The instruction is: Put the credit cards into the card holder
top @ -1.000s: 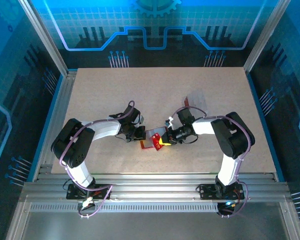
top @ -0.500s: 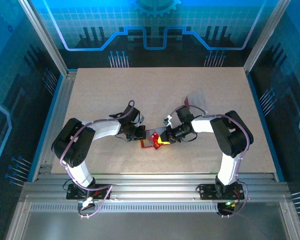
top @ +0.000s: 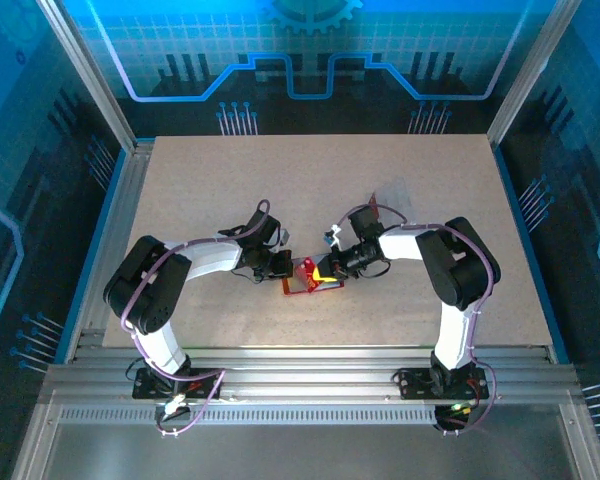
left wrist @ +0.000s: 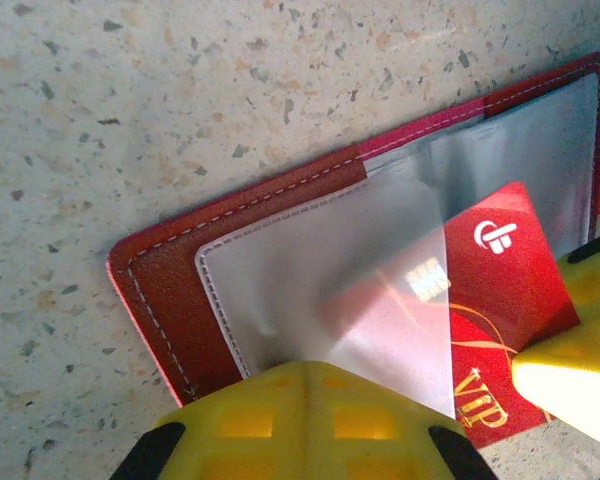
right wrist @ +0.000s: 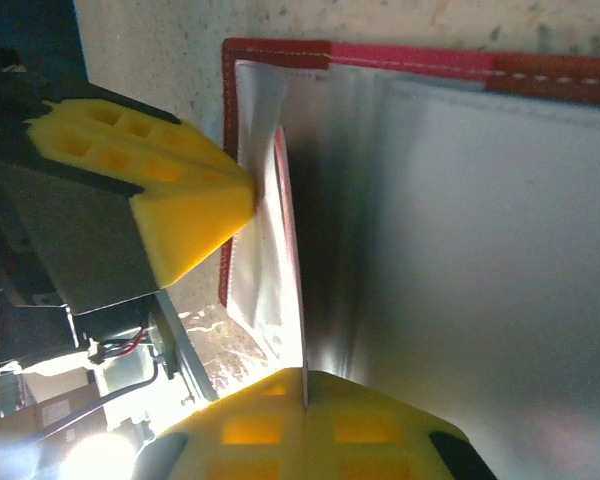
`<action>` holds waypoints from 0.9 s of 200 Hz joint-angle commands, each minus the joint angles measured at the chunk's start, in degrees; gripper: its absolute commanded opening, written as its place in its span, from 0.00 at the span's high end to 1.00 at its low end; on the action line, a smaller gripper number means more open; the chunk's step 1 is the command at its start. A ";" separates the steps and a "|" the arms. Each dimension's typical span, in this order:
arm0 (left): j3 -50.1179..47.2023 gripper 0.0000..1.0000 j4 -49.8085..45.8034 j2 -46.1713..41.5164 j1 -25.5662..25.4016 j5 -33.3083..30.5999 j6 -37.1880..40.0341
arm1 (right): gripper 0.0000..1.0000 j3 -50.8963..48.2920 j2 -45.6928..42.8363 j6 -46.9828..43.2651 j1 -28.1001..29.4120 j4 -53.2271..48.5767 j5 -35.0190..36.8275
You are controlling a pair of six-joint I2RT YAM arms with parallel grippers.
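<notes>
The card holder [top: 298, 287], a red wallet, lies open on the table between both grippers; its leather edge [left wrist: 170, 290] and its clear pockets face up. My left gripper [left wrist: 315, 372] is shut on the lower edge of a clear pocket sleeve [left wrist: 310, 260], lifting it. My right gripper [right wrist: 305, 380] is shut on a red VIP credit card [left wrist: 505, 285], whose near corner lies under that sleeve. In the right wrist view the card [right wrist: 291, 240] is edge-on, beside the left gripper's yellow finger [right wrist: 175, 195]. From above, the left gripper [top: 282, 268] and right gripper [top: 326, 271] nearly meet over the wallet.
A clear plastic bag [top: 392, 195] lies on the table behind the right arm. Aluminium rails [top: 300, 360] border the speckled tabletop [top: 280, 180] on the near side, and frame posts stand at the sides.
My right gripper has moved slightly away from the bases with the red card, bringing it over the wallet and under the lifted sleeve. The left gripper has stayed put.
</notes>
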 commanded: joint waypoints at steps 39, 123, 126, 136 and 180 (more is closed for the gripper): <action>-2.36 0.99 -2.54 2.99 0.46 -1.41 1.20 | 1.00 -3.95 -3.32 1.10 0.91 3.27 8.34; -2.53 0.99 -2.23 3.48 0.50 -1.01 0.98 | 1.00 -9.45 -4.29 10.32 2.17 15.14 11.33; -2.55 0.99 -2.21 3.47 0.46 -1.02 1.00 | 1.00 -9.54 -4.26 10.66 2.26 15.49 11.34; -2.48 1.00 -2.19 3.49 0.50 -0.97 1.01 | 1.00 -9.89 -3.96 11.73 2.53 16.86 11.54; -2.72 1.00 -2.14 3.11 0.45 -0.98 0.92 | 1.00 -11.04 -4.15 14.92 3.50 19.95 13.01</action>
